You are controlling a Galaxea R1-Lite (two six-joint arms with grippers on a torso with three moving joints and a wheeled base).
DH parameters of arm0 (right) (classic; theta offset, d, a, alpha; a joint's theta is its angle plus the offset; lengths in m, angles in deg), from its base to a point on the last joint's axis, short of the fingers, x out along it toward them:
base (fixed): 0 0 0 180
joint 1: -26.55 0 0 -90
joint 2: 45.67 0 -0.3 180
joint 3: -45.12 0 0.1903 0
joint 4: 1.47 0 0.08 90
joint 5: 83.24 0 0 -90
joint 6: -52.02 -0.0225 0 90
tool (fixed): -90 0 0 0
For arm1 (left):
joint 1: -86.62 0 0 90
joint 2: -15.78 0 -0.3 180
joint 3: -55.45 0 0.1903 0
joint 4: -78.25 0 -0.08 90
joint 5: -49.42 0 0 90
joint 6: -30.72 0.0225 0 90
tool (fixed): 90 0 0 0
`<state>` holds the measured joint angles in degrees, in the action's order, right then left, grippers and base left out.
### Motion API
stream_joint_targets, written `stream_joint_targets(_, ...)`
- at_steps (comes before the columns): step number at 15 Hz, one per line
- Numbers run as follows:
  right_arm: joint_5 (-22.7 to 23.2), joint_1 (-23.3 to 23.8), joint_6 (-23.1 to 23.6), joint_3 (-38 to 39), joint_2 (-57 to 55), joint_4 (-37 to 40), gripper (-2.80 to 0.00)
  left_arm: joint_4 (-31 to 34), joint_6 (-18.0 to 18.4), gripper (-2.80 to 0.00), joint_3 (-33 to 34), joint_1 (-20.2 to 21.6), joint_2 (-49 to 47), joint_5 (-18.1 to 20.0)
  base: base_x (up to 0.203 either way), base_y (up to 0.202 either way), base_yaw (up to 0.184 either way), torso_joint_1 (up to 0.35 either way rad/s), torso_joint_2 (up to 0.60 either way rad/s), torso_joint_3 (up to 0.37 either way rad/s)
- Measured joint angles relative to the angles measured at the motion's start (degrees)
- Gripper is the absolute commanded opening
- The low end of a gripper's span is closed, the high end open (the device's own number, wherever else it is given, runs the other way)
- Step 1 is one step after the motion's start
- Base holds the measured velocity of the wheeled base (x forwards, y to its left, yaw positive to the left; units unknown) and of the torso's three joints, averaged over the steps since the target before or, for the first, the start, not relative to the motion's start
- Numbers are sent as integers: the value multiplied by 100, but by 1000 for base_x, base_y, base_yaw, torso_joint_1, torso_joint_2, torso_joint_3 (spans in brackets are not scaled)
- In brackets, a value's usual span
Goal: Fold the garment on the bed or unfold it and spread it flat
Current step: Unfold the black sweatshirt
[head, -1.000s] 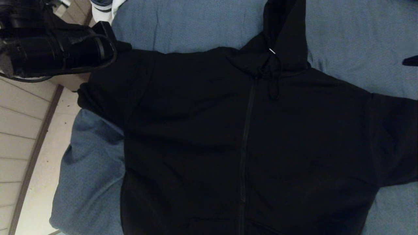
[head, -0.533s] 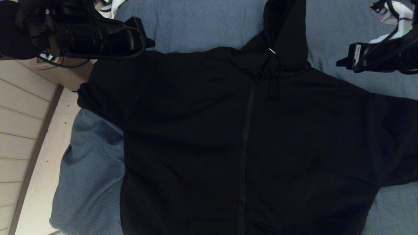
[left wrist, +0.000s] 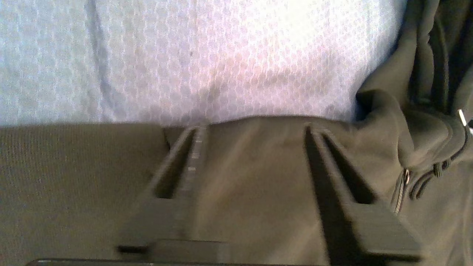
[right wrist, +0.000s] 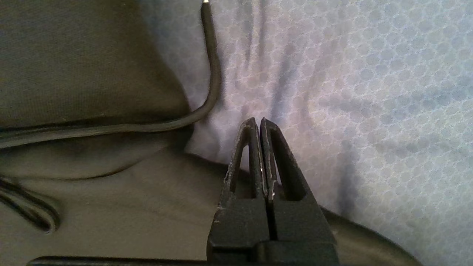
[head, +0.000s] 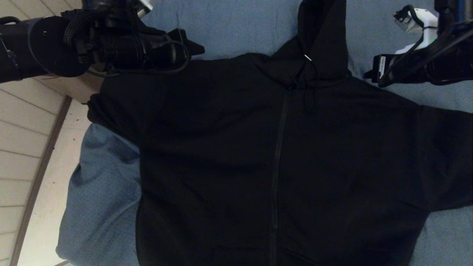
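The black garment (head: 258,155) lies front up on the blue-grey bed (head: 229,26), zipper (head: 277,155) down its middle and hood (head: 321,37) toward the far side. My left gripper (head: 194,48) hovers at the far edge of the left shoulder. In the left wrist view it (left wrist: 254,129) is open, with garment cloth (left wrist: 74,184) below and nothing gripped. My right gripper (head: 369,75) is at the far edge of the right shoulder, beside the hood. Its jaws (right wrist: 257,121) are shut and empty, above the garment's edge (right wrist: 92,207) near a drawstring (right wrist: 212,74).
The bed's left edge drops to a pale plank floor (head: 26,147), and the garment's left sleeve (head: 99,111) reaches that edge. The right sleeve (head: 451,155) runs out of view on the right. Bare sheet (head: 399,29) lies on both sides of the hood.
Both arms have swung inward toward the hood; the right arm has come into the head view. The left gripper has gone from shut to open. The garment has not moved.
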<state>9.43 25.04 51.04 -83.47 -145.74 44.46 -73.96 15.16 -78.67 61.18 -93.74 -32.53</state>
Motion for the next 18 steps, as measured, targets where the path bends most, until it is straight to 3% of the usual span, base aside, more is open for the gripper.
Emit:
stream_joint_targets(8,-2,11,30,302,-188,-599,-280,-90,317,0,484,-88,-14,2,0,0,0,0,0,0)
stream_joint_targets(13,-6,35,48,241,-158,-650,-280,-96,767,0,720,-246,137,-11,0,0,0,0,0,0)
stream_joint_targets(18,-2,12,189,255,75,-647,-280,-244,1155,0,734,-295,101,-273,0,0,0,0,0,0)
